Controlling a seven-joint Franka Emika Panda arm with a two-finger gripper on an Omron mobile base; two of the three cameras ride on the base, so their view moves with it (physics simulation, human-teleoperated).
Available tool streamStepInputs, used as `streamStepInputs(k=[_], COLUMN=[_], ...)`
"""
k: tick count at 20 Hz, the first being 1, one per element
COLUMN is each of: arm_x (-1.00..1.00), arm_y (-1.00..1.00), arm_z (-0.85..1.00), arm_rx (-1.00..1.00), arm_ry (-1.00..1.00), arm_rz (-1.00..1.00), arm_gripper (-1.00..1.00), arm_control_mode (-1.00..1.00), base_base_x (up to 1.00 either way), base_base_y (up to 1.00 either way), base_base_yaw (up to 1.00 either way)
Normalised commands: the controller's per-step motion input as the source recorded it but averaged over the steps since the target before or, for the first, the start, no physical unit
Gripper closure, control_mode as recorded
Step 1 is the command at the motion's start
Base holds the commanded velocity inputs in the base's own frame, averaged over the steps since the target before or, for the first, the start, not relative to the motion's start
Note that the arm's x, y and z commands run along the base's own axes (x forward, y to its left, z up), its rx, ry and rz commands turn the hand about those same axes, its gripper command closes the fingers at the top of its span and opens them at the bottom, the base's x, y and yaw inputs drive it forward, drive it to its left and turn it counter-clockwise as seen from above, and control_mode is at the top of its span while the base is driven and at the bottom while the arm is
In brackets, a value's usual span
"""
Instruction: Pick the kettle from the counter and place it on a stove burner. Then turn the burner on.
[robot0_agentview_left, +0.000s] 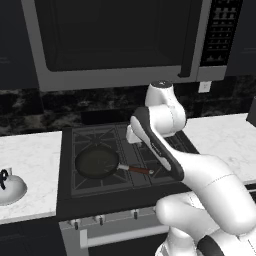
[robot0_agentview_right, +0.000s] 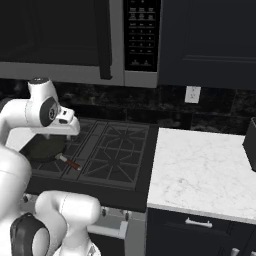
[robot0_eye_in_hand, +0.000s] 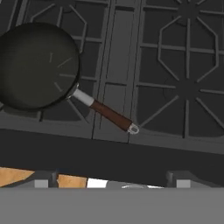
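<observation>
Sitting on the white bench (robot0_agentview_left: 30, 155) left of the cooktop (robot0_agentview_left: 100, 195), the kettle (robot0_agentview_left: 9, 186) is upright, well apart from the hand, whose fingers are spread wide. An empty black frying pan (robot0_eye_in_hand: 37, 65) rests on the front-left stove burner (robot0_agentview_left: 95, 165).

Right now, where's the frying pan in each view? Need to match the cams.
Left base view: frying pan on the cooktop's front left burner, handle pointing right.
Right base view: pan at far left, partly hidden behind the arm.
Hand view: pan upper left, handle running toward lower right.
Shared landmark: the reddish-brown handle.
</observation>
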Motion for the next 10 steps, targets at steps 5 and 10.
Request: streamStepInputs(k=[5,10], arm_x=[-0.05,-0.01], arm_y=[0.99,1.00], arm_z=[-0.34,-0.22], arm_rx=[-0.04,-0.04], arm_ry=[0.00,0.00], arm_rz=[0.00,0.00], arm_gripper=[-1.00,-1.00], arm_control_mode=[-1.00,-1.00], base_base_x=[0.00,0.00], base_base_y=[0.00,0.00], base_base_yaw=[0.00,0.00])
